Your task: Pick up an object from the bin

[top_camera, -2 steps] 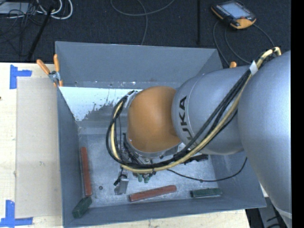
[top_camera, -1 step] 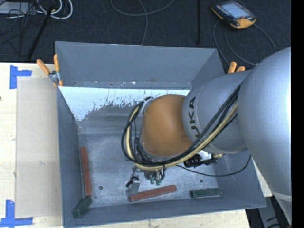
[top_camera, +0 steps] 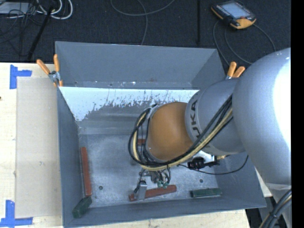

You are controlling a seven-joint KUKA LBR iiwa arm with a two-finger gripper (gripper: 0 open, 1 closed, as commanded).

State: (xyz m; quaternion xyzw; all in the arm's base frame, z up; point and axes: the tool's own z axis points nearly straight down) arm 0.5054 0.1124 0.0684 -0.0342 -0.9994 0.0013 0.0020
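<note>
While the arm (top_camera: 247, 122) leans in over the right rim of the bin (top_camera: 111, 165), its orange cover (top_camera: 166, 129) hangs above the middle of the floor, with dark cables (top_camera: 138, 144) looped round the cover's left side. Below the cover, the gripper (top_camera: 149, 185) is low over the floor, close to the near edge and about midway along it. It sits at the left end of a short reddish-brown flat bar (top_camera: 162, 191), which lies roughly parallel to the near edge with its right end slightly farther from that edge. A grey part of the gripper appears to meet the bar's left end, but whether the bar is actually gripped cannot be told, nor whether the gripper is spread or closed, since the cover and cables hide much of it. To the right of that bar, apart from it and nearer the near right corner, lies a dark green bar (top_camera: 205, 193), also lined up with the near edge. Along the foot of the left wall rests a longer reddish-brown stick (top_camera: 85, 171), pointing from the middle of that wall toward the near left corner. In that corner itself lies a small dark green block (top_camera: 81, 207), tilted against the wall and well apart from the gripper.
</note>
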